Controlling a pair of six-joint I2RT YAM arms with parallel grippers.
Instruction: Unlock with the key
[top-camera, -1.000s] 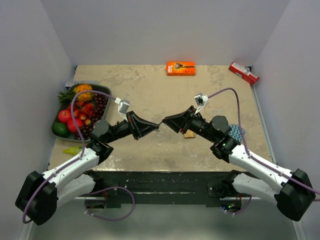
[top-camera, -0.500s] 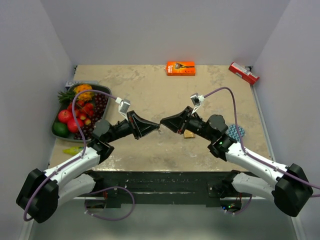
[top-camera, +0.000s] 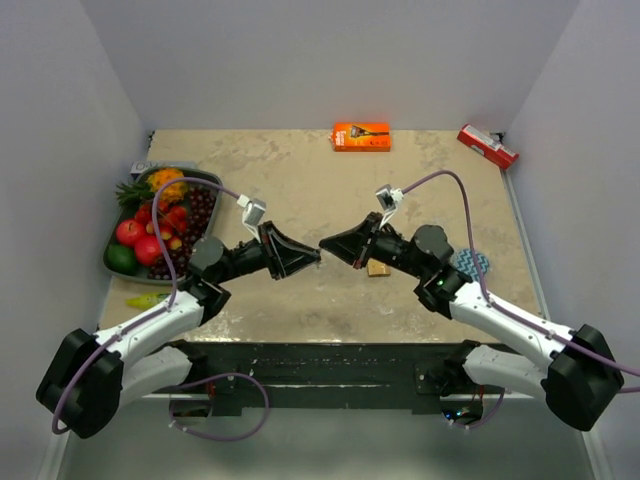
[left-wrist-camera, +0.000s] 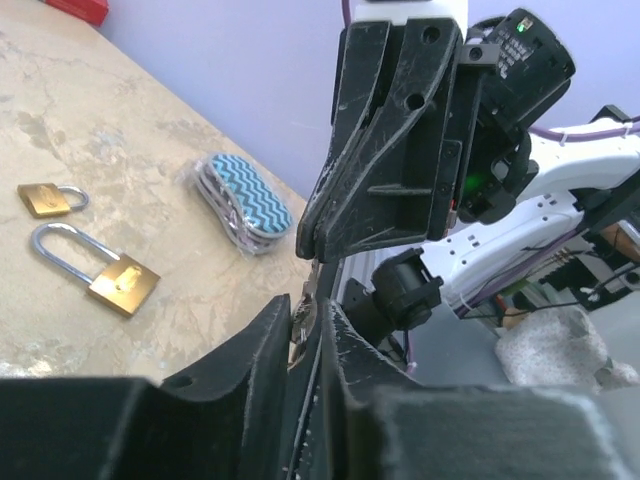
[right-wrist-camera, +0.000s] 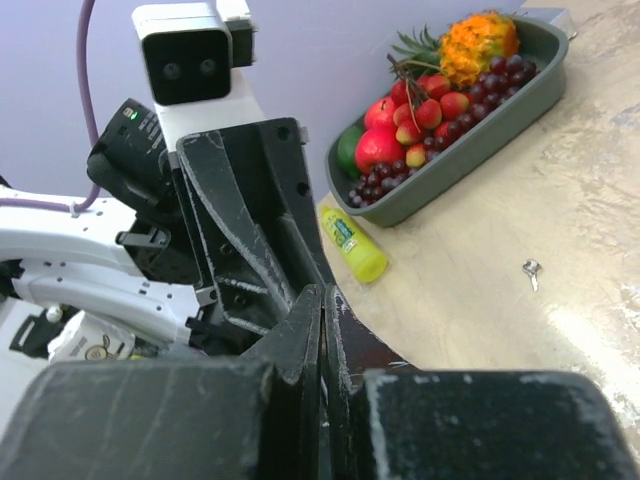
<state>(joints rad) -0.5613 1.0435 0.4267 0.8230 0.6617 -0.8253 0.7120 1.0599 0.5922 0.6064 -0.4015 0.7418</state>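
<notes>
Walls close tabletop (top-camera: 300, 185) at 9, 12 and 3 o'clock. Fruit tray (right-wrist-camera: 470, 150) at 9 edge, orange box (top-camera: 361, 136) at 12 edge, red box (top-camera: 488, 146) in 1 o'clock corner. Open room: far half between them.

Both arms stretched level well above tabletop, tips meeting over middle. Right pincer (top-camera: 325, 244) clenched on key (left-wrist-camera: 303, 318). Left pincer (top-camera: 314, 256) fingers a little apart around same key; cannot tell if gripping.

Big padlock (left-wrist-camera: 110, 280) and small padlock (left-wrist-camera: 45, 198) lie at 4 o'clock from meeting spot, near zigzag pouch (left-wrist-camera: 245, 200).

Second ago right pincer was spread; right arm has come a bit toward 9.
</notes>
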